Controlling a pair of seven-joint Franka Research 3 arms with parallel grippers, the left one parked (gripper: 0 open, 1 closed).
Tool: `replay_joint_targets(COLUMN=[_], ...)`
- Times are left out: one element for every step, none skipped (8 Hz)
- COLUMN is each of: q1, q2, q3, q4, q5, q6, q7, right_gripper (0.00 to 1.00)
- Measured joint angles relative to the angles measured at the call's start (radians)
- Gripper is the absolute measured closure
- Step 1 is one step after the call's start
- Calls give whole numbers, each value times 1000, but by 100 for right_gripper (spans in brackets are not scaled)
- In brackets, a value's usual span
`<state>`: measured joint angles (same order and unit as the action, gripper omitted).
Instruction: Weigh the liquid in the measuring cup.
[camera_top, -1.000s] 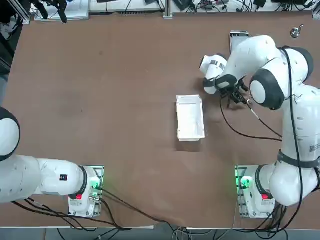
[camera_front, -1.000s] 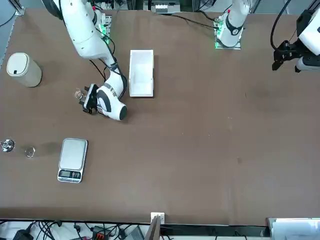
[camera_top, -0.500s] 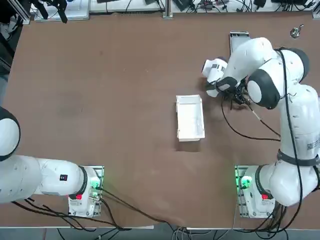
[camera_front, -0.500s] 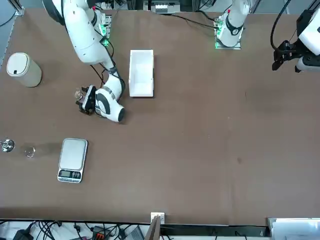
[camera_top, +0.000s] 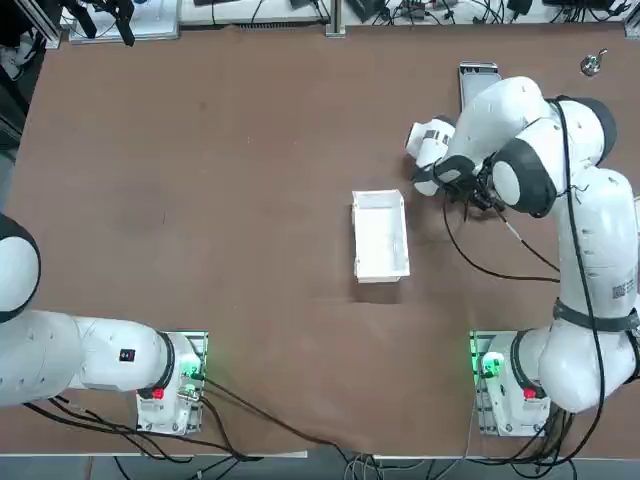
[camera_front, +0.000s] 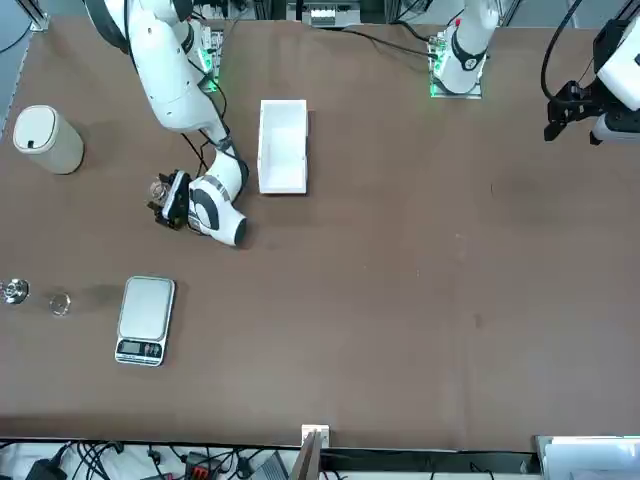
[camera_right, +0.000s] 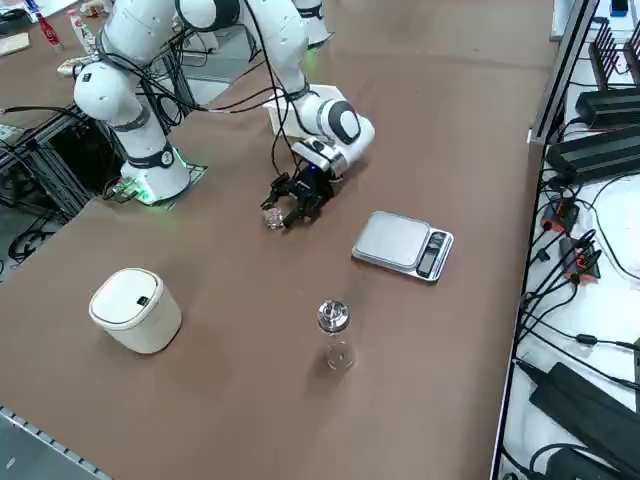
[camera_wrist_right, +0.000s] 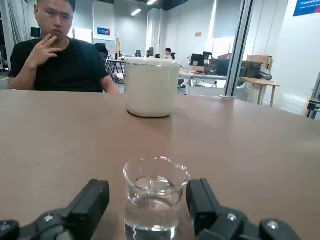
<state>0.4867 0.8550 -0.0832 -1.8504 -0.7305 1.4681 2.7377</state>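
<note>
Right end effector (camera_wrist_right: 148, 192) straddles measuring cup (camera_wrist_right: 156, 186); only wrist view shows liquid (camera_wrist_right: 152, 214)

From overhead, my own arm (camera_top: 545, 150) covers my gripper and cup, and part of the scale (camera_top: 478, 76) too. In the front view the knob (camera_front: 14, 291) is just about cut by the edge, and the scale's display (camera_front: 131, 348) is too small for me to read. Up close, the frame cuts off my cup's base (camera_wrist_right: 151, 234) and the top of a person's head (camera_wrist_right: 55, 15).

The right end effector (camera_wrist_right: 149, 187) has shifted slightly rightward
</note>
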Motion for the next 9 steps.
replay_joint_targets(q1=[0,0,0,0,1,1,2,2,5], q2=[1,2,2,2,2,2,2,2,2], q3=[-1,-1,-1,-1,-1,-1,-1,-1,-1], q4=[0,0,0,0,2,6,16,36,65], q5=[-1,-1,-1,-2,-10,-15,-18,-19,-27], q6=[-4,-5,-5,-6,-7,-7,-13,-33,-61], q7=[0,0,0,0,1,0,-1,-5,-19], right_gripper=[8,9,11,23,39,39,39,39,39])
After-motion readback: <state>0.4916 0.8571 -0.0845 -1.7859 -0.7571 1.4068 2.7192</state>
